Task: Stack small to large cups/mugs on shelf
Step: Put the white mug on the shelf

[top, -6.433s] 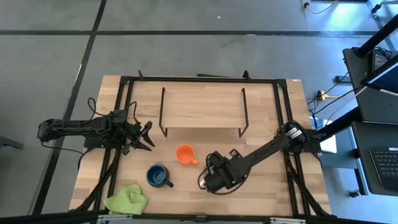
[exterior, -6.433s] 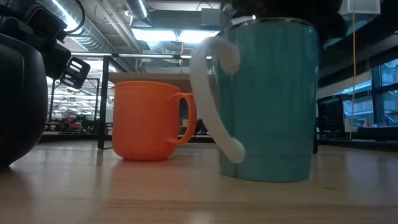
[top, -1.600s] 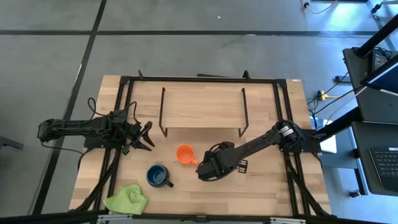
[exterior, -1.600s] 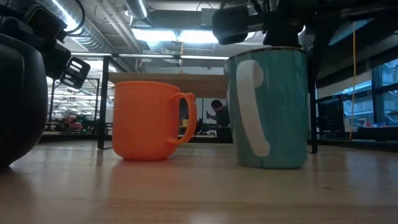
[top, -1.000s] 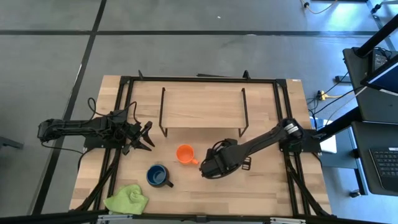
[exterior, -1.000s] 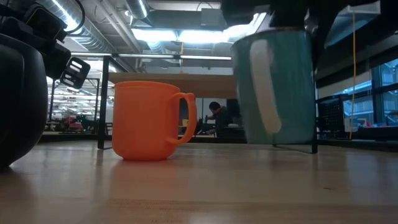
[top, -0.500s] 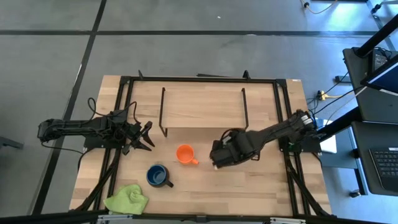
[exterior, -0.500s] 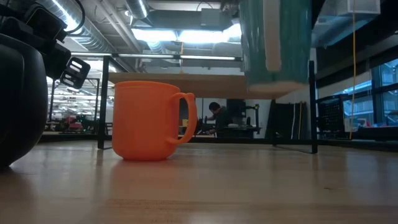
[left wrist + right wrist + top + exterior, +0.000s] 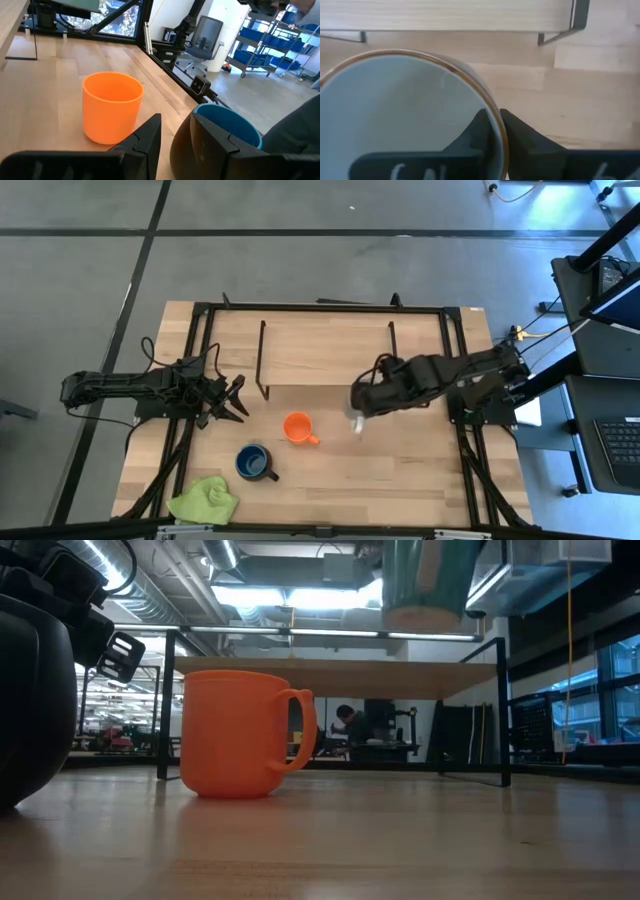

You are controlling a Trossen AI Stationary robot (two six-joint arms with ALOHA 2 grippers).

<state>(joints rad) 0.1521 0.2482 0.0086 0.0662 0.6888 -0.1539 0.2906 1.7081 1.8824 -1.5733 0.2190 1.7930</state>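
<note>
The large mug (image 9: pixel 425 575), white inside with a teal-looking wall and a white handle, hangs in the air in my right gripper (image 9: pixel 361 408), near the shelf's near right leg. In the low view its base is above the level of the shelf board (image 9: pixel 330 675). The shelf (image 9: pixel 325 352) stands at the far middle of the table. The small orange mug (image 9: pixel 297 427) stands on its base on the table. So does the dark blue mug (image 9: pixel 254 463), nearer the front. My left gripper (image 9: pixel 238 395) is open and empty at the shelf's left end. My right gripper holds the large mug by its rim (image 9: pixel 499 131), one finger (image 9: pixel 481 131) inside the mug and one (image 9: pixel 522 137) outside against the wall. The fingers come from above, pointing down. The mug hangs about upright below them, lifted clear of the table.
A lime-green cloth (image 9: pixel 205 500) lies at the near left corner. The left wrist view shows the orange mug (image 9: pixel 112 105) and the blue mug (image 9: pixel 225 135) in front of the left fingers. The shelf's black wire legs (image 9: pixel 502 710) stand on the table under the board.
My right gripper has gone up and toward the table's far right, toward the shelf, still shut on the large mug. The mug has risen from just above the table to above the level of the shelf board, staying about upright.
</note>
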